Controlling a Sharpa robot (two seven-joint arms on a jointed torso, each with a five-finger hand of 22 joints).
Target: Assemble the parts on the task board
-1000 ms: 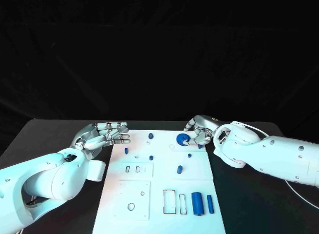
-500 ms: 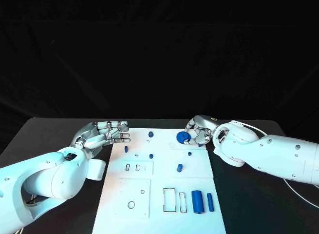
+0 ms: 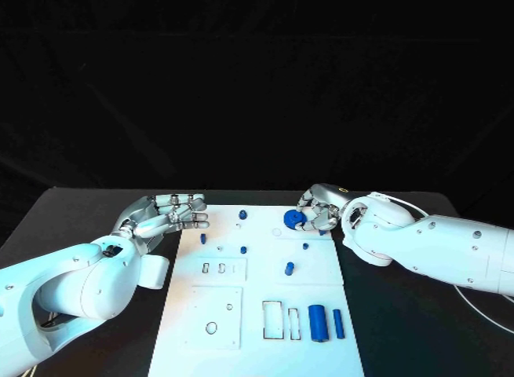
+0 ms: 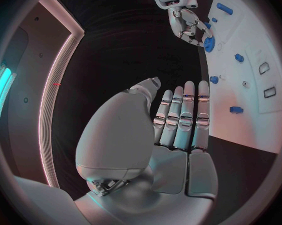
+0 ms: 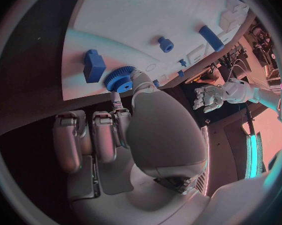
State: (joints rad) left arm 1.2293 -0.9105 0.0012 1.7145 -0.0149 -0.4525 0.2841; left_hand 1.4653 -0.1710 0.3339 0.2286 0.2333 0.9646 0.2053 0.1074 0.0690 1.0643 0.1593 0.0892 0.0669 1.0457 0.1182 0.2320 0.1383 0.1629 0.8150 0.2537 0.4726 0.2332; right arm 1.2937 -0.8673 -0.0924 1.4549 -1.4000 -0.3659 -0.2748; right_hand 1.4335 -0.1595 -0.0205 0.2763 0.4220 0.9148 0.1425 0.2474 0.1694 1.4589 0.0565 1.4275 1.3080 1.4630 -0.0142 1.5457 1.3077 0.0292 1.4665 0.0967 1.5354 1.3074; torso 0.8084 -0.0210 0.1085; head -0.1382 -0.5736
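Right hand (image 3: pixel 320 214): grasps the blue gear (image 3: pixel 293 221), pinched at its toothed rim between thumb and fingertips; the other fingers curl in behind.
Blue gear: at the right hand's fingertips, held over the far right part of the task board (image 3: pixel 251 306). From the wrist view (image 5: pixel 120 79) its flat face is turned toward the board, toothed rim outward. Whether it touches the board cannot be told.
Key relation: a small round seat (image 3: pixel 277 232) lies just beside the gear, on the side away from the palm and a little nearer the robot. By judgement this is the gear's seat; the gear's short axis must stand square to the board over it.
Block beside hand: a blue block (image 5: pixel 93 65) stands on the board just beside the gear.
Nearer hand: the right, by far.
Left hand (image 3: pixel 166 215): released, holding nothing, fingers straight and together, palm sideways, at the board's far left corner.
Outward from right hand: short blue pegs (image 3: pixel 289 271) toward the board's middle; a blue cylinder (image 3: pixel 317 324) and a slim blue bar (image 3: pixel 338 324) lie side by side, lengthwise toward the robot, beside empty rectangular slots (image 3: pixel 274 323).
Risk, by judgement: a tilted gear may bind.
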